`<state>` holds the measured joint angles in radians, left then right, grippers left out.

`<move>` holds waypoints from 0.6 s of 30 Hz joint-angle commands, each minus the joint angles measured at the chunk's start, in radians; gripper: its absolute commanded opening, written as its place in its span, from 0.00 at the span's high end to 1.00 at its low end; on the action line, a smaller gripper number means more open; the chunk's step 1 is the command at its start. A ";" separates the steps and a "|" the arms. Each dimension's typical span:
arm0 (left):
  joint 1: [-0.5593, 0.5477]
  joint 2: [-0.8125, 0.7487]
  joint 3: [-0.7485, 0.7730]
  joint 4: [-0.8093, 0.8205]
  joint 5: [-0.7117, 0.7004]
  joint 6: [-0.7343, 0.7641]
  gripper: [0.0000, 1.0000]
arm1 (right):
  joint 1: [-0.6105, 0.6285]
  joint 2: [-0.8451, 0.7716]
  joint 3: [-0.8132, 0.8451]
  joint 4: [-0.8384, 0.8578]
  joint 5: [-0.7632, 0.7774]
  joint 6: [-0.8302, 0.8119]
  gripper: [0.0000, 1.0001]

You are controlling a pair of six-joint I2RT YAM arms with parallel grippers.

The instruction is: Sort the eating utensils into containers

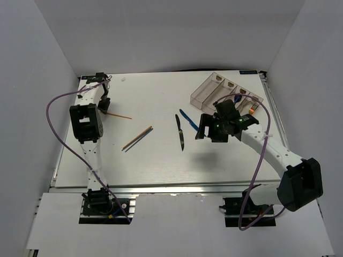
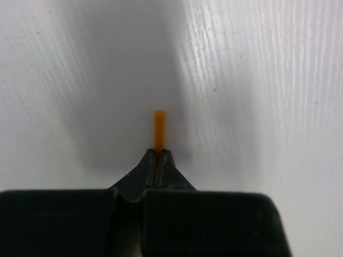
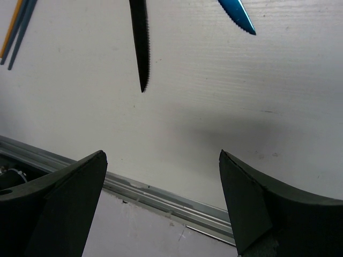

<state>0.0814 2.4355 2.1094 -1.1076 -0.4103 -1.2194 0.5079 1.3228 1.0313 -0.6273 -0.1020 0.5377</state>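
Observation:
My left gripper [image 1: 105, 107] at the far left of the table is shut on one end of an orange-brown chopstick [image 1: 120, 115]. Its short end sticks out past the shut tips in the left wrist view [image 2: 159, 128]. Three more chopsticks [image 1: 137, 138] lie together mid-table. A black knife [image 1: 180, 134] and a blue knife [image 1: 186, 118] lie left of my right gripper [image 1: 203, 130], which is open, empty and above the table. The right wrist view shows the black knife's blade [image 3: 140, 43] and the blue knife's tip [image 3: 238, 13]. The clear smoky tray [image 1: 206, 91] stands at the back right.
A few thin utensils, partly hidden by the right arm, show at the tray's right end [image 1: 252, 108]. The table's metal front rail [image 3: 161, 195] runs below the right gripper's fingers. White walls enclose the table on three sides.

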 commanded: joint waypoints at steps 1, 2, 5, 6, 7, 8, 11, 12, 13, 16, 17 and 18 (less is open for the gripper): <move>-0.020 -0.021 -0.136 0.011 0.056 0.044 1.00 | -0.043 -0.043 0.013 0.026 -0.065 -0.028 0.11; -0.026 -0.039 -0.164 0.055 0.064 0.075 1.00 | -0.078 -0.057 0.010 0.034 -0.111 -0.033 0.11; -0.054 -0.155 -0.299 0.249 0.141 0.145 1.00 | -0.181 -0.086 -0.014 0.078 -0.271 -0.050 0.11; -0.058 -0.196 -0.348 0.338 0.180 0.168 1.00 | -0.204 -0.094 -0.020 0.110 -0.313 -0.054 0.11; -0.065 -0.237 -0.446 0.415 0.215 0.181 1.00 | -0.219 -0.097 -0.023 0.113 -0.335 -0.059 0.11; -0.066 -0.313 -0.486 0.551 0.241 0.192 1.00 | -0.227 -0.093 -0.002 0.104 -0.337 -0.068 0.11; -0.066 -0.404 -0.562 0.695 0.329 0.219 1.00 | -0.227 -0.086 0.015 0.101 -0.370 -0.074 0.11; -0.068 -0.418 -0.565 0.712 0.340 0.230 1.00 | -0.227 -0.086 0.015 0.106 -0.380 -0.073 0.11; -0.066 -0.429 -0.571 0.727 0.356 0.239 1.00 | -0.229 -0.086 0.016 0.115 -0.387 -0.071 0.11; -0.068 -0.470 -0.583 0.776 0.409 0.270 1.00 | -0.227 -0.080 0.030 0.112 -0.392 -0.073 0.11; -0.068 -0.486 -0.585 0.782 0.459 0.279 1.00 | -0.227 -0.076 0.036 0.112 -0.393 -0.073 0.11; -0.068 -0.492 -0.588 0.793 0.482 0.285 1.00 | -0.227 -0.073 0.039 0.112 -0.396 -0.074 0.11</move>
<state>0.0074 2.0560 1.5284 -0.4313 -0.0460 -0.9836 0.2783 1.2499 1.0210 -0.5476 -0.4480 0.4854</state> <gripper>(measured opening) 0.022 0.894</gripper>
